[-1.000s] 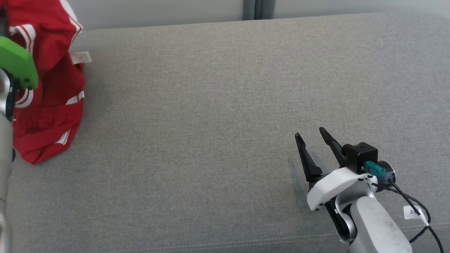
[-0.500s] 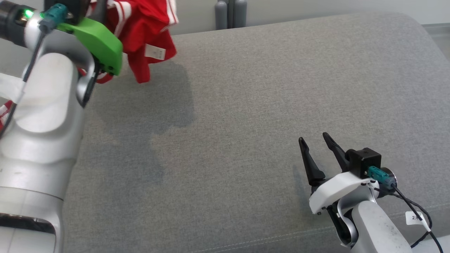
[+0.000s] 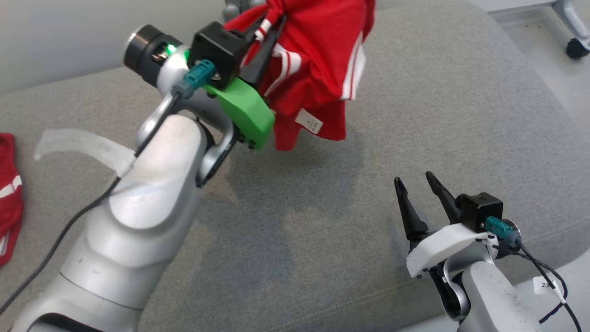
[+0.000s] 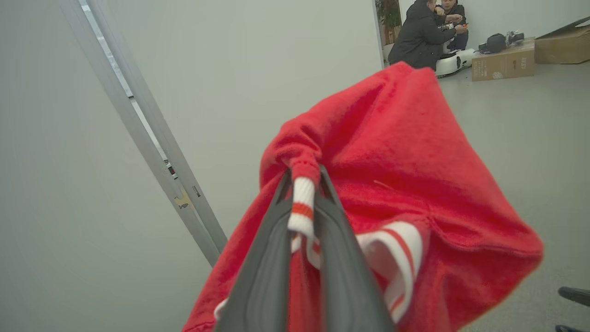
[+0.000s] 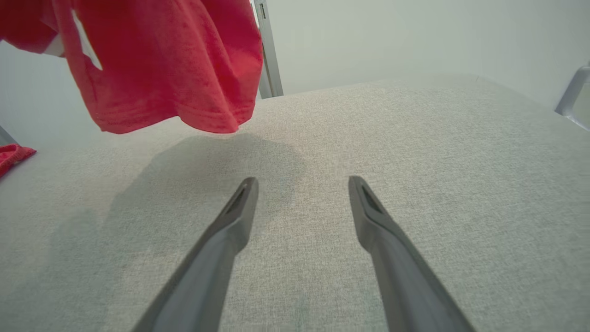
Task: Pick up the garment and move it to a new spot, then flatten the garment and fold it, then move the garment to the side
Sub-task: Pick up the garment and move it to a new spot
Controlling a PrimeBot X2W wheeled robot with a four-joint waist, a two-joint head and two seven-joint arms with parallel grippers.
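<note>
Currently my left pincer (image 4: 304, 177) is clenched on the striped ribbed cuff of the red garment (image 3: 322, 60). It hangs bunched above the grey upholstered cushion (image 3: 368, 207), white stripes and a label (image 3: 309, 121) showing. My right pincer (image 3: 413, 178) stands released, low over the cushion.

grey cushion (image 3: 322, 240); cardboard box (image 4: 503, 64) (two persons (image 4: 417, 37) beside it)

Our left gripper (image 4: 304, 175) wears a green cover (image 3: 244, 115), our right gripper (image 3: 413, 176) a white cover (image 3: 438, 246); black cables (image 3: 537, 263) trail.
</note>
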